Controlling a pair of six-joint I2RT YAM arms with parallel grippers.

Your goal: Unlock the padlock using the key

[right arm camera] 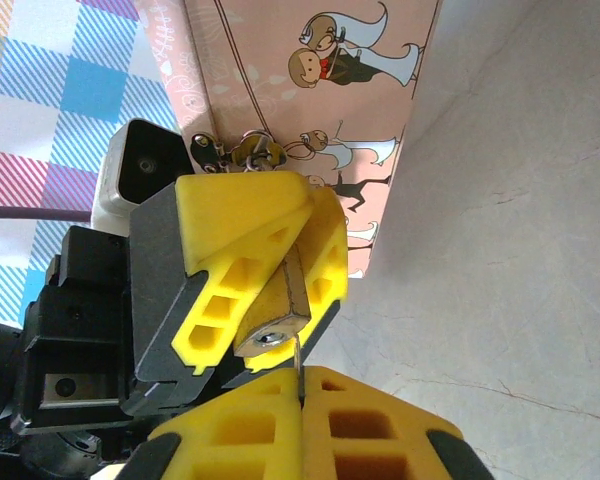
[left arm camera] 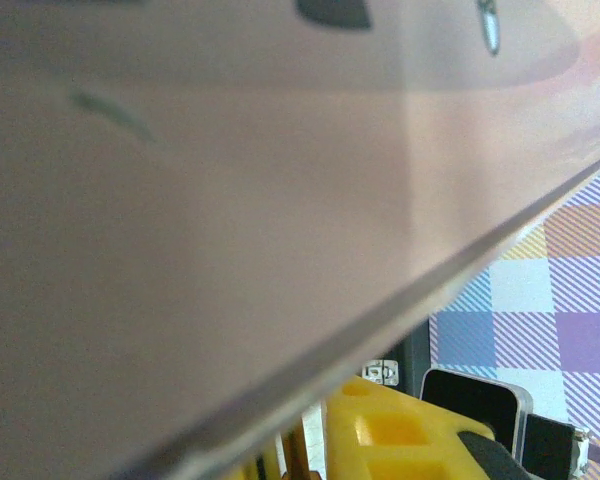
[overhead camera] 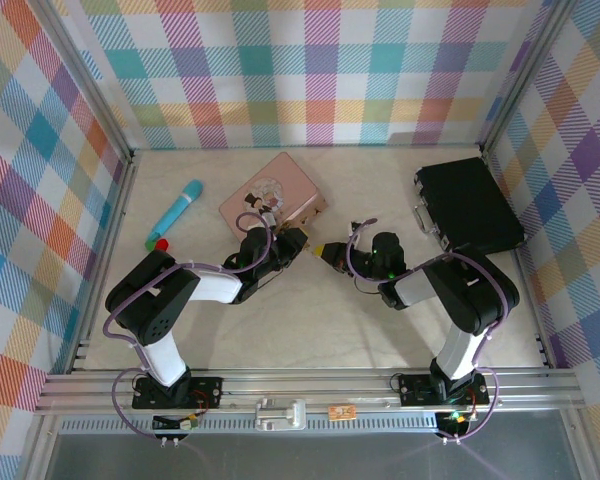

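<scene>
Right wrist view: left gripper (right arm camera: 275, 270) pinching the small brass padlock (right arm camera: 277, 305) between its yellow fingers (right arm camera: 235, 215), keyhole end turned toward the lens, shackle end up against the edge of the pink tin (right arm camera: 280, 60) with its cartoon bride and groom. At the bottom of the same view, right gripper (right arm camera: 300, 385) with yellow fingers pressed together on the thin grey key (right arm camera: 298, 353), only a sliver of blade standing out of the seam. Key upright, tip touching the padlock's end face just beside the silver keyhole; whether actually seated in the slot, impossible to tell. Beneath and to the right, pale table (right arm camera: 510, 250). Top external view: both grippers meeting tip to tip near the middle of the table, just in front of the tin's near corner, padlock and key too small to make out there. Well left of the tin, turquoise pen-like tube (overhead camera: 179, 213); against the right wall, black case (overhead camera: 470, 205), apart from both arms. Left wrist view: blurred pink tin surface very close, yellow finger at the bottom edge.
</scene>
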